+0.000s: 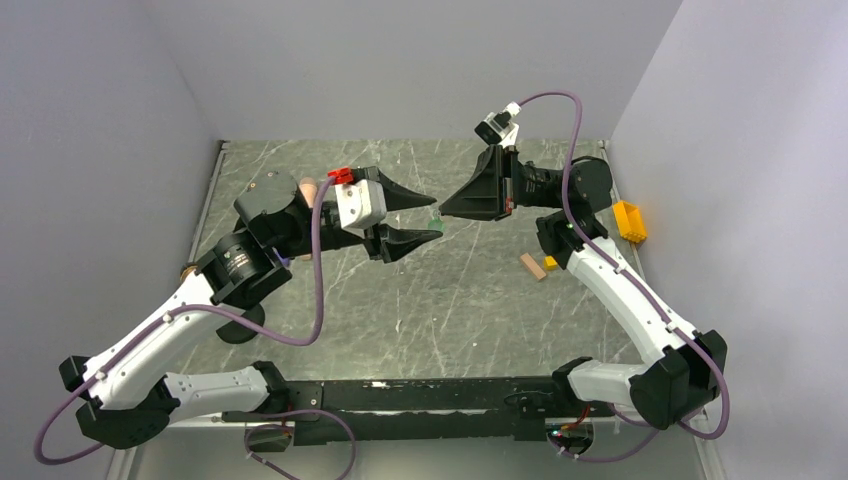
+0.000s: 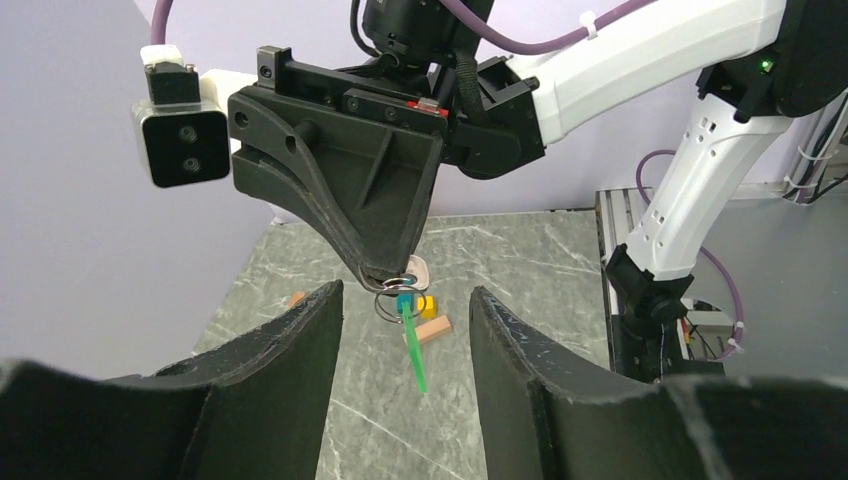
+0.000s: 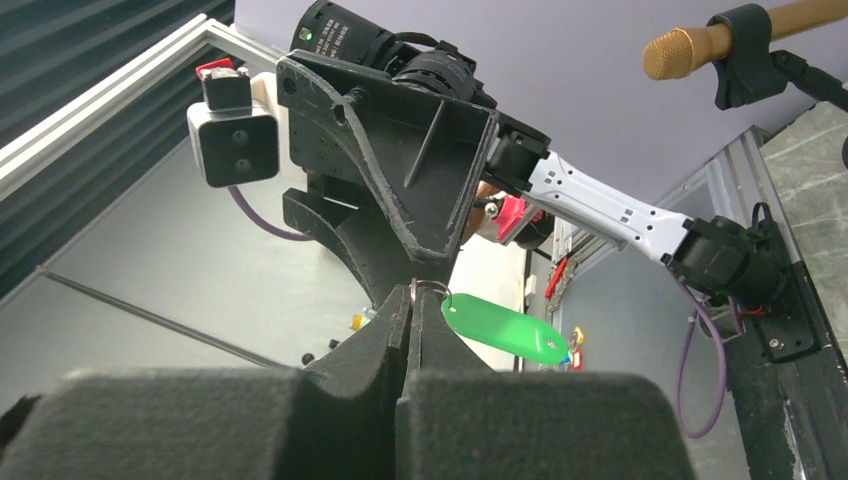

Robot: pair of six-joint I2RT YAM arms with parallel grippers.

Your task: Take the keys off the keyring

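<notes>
Grey marbled table; tan block, small yellow piece beside it.

Robotics lab test cell: plain lavender walls box in a marble-patterned table, a black arm-mounting rail at 6 o'clock, a clamped gold microphone at 9 o'clock.

The keyring is a thin silvery wire loop, nipped at its edge between the closed fingertips of the right hand and held in the air above the counter. From it hangs the green key tag, a flat, bright green plastic piece with rounded ends, still threaded on the loop. In the left wrist view the tag dangles edge-on below the ring, tilted slightly. From above, only a green speck shows.
</notes>
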